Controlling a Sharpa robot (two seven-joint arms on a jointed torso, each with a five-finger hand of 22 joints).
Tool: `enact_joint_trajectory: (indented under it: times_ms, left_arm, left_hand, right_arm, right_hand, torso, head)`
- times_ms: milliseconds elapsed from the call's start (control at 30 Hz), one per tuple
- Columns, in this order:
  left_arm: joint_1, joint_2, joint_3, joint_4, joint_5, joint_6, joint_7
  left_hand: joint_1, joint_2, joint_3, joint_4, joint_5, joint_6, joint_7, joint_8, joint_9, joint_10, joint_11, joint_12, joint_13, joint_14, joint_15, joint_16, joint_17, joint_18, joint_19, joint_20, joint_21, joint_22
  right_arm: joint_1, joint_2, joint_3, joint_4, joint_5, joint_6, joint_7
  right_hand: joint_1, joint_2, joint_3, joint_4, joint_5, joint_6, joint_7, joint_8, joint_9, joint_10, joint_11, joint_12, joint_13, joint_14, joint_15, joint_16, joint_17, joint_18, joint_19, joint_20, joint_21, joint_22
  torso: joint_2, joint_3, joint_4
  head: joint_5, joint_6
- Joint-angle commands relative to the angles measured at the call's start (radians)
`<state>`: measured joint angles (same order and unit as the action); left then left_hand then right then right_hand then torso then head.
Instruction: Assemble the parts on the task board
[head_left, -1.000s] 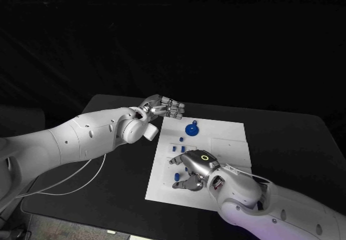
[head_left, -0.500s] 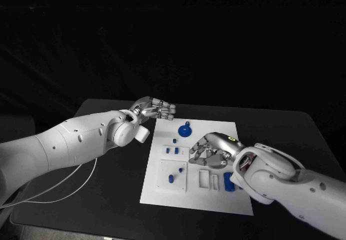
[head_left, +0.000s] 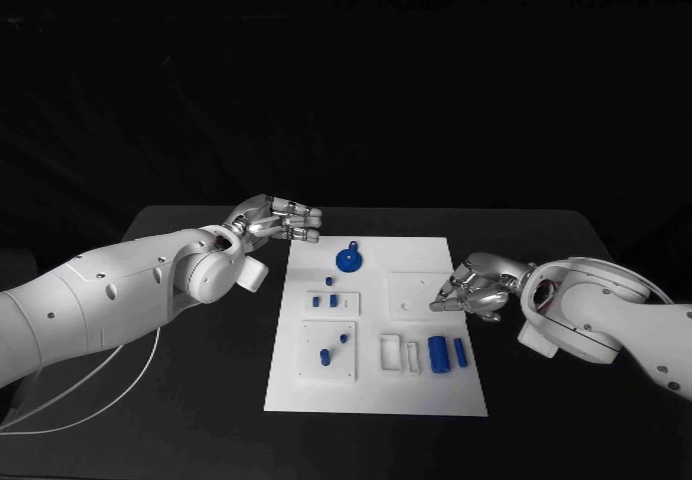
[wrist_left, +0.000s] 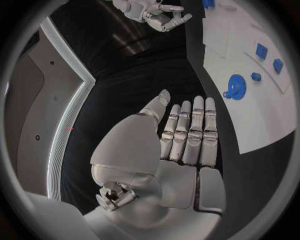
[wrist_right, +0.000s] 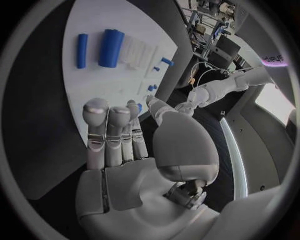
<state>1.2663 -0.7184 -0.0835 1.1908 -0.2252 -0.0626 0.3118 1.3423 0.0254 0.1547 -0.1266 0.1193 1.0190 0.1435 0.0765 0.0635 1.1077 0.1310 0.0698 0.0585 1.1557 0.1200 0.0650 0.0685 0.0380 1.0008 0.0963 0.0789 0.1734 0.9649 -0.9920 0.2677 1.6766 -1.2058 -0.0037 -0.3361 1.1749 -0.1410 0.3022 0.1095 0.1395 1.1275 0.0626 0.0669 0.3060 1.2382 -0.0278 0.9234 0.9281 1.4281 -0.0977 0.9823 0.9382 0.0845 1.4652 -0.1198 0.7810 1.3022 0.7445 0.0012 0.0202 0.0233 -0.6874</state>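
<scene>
The white task board (head_left: 411, 392) lies in the middle of the table. A blue gear (head_left: 349, 260) stands near its far edge, and it also appears in the left wrist view as the blue gear (wrist_left: 236, 86). Small blue parts (head_left: 326, 298) sit on the board's left half. A thick blue cylinder (head_left: 438, 354) and a thin blue pin (head_left: 460, 350) lie toward the near right; the right wrist view has the cylinder (wrist_right: 110, 47) too. My left hand (head_left: 277, 218) hovers off the board's far left corner, fingers straight, holding nothing. My right hand (head_left: 473, 288) is at the board's right edge, empty.
Black table (head_left: 577, 400) surrounds the board on all sides. A white cable (head_left: 101, 385) trails over the table below my left arm. White recessed blocks (head_left: 401, 352) sit on the board beside the cylinder.
The camera view has shifted. My right hand has drawn back from over the board's middle to its right edge, uncovering the blue cylinder and pin. My left hand stays near the far left corner.
</scene>
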Motion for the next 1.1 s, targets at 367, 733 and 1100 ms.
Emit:
enact_joint_trajectory:
  times_ms: [367, 733, 1100]
  left_arm:
    - [-0.010, -0.030, 0.000, 0.050, 0.013, -0.028, 0.067]
    - [-0.014, -0.036, 0.000, 0.061, -0.005, -0.051, 0.078]
    - [-0.015, -0.035, 0.000, 0.066, -0.004, -0.046, 0.073]
  left_hand:
    - [-0.009, -0.029, -0.030, -0.001, 0.005, -0.076, -0.028, -0.001, -0.001, -0.015, 0.005, -0.004, 0.000, -0.002, 0.001, -0.001, 0.000, -0.002, 0.005, 0.007, -0.001, -0.014]
    - [-0.027, -0.051, -0.208, 0.039, 0.081, -0.057, -0.033, 0.008, 0.000, -0.042, 0.009, -0.003, 0.001, -0.047, 0.017, -0.002, 0.000, -0.008, -0.032, 0.023, -0.003, -0.050]
    - [-0.025, -0.051, -0.219, 0.058, 0.081, -0.061, -0.031, 0.011, 0.000, -0.042, 0.009, -0.003, 0.001, -0.049, 0.019, -0.002, 0.000, -0.003, -0.032, 0.025, 0.006, -0.056]
  right_arm:
    - [-0.001, -0.024, -0.041, 0.057, 0.075, 0.070, -0.354]
    - [-0.002, 0.002, -0.072, 0.054, 0.052, 0.092, -0.390]
    - [-0.002, 0.054, -0.112, 0.033, 0.023, 0.088, -0.392]
  right_hand:
    - [-0.066, -0.014, 0.035, -0.003, 0.076, -0.022, 0.006, -0.003, 0.001, 0.061, 0.003, 0.058, 0.195, 0.021, 0.011, 0.027, 0.147, -0.005, 0.050, 0.013, 0.087, 0.113]
    - [-0.115, -0.003, 0.040, -0.018, 0.065, -0.016, 0.006, -0.004, -0.023, 0.073, 0.003, 0.044, 0.226, 0.027, 0.010, 0.025, 0.177, -0.006, 0.052, 0.013, 0.085, 0.115]
    - [-0.127, -0.018, 0.044, 0.017, 0.034, -0.014, 0.005, -0.003, -0.030, 0.082, 0.003, 0.055, 0.253, 0.030, 0.010, 0.035, 0.197, -0.008, 0.052, 0.012, 0.103, 0.118]
  torso:
    - [-0.006, 0.0004, -0.0153]
    - [-0.009, -0.0035, -0.0172]
    - [-0.008, -0.0022, -0.0161]
  head:
    - [-0.028, -0.008]
    - [-0.026, -0.013]
    - [-0.025, -0.015]
